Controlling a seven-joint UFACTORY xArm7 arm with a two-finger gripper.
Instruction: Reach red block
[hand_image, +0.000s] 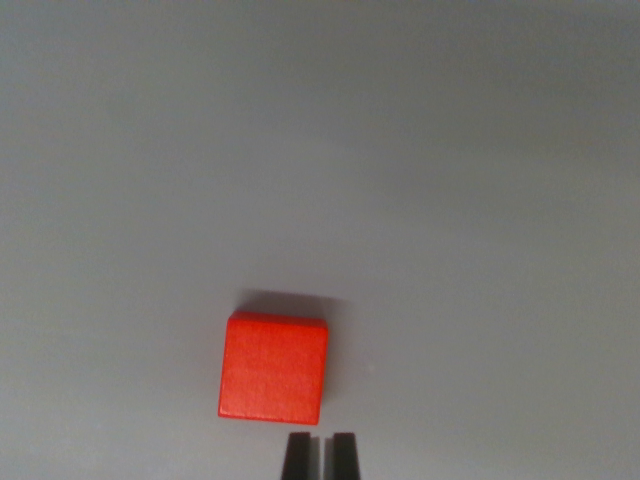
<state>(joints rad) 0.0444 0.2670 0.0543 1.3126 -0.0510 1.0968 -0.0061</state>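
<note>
- A plain light-grey surface (320, 150) is seen across the whole wrist view; it is matte and unmarked, with slightly darker shading toward the corners.
- The red block (274, 367) is found low in the frame, a little to the wrist view's left of centre, resting flat on the surface.
- The block is seen as bright orange-red and roughly square from above, with crisp edges and a faint grain on the top face; a thin strip of the far side face is shown along its upper edge.
- A soft dark shadow is cast just beyond the block's far edge.
- The gripper (319, 457) is seen at the bottom edge, as two dark fingertips just below the block's lower right corner, apart from it.
- The jaws are held nearly together, only a thin slit between them, nothing pinched.
</note>
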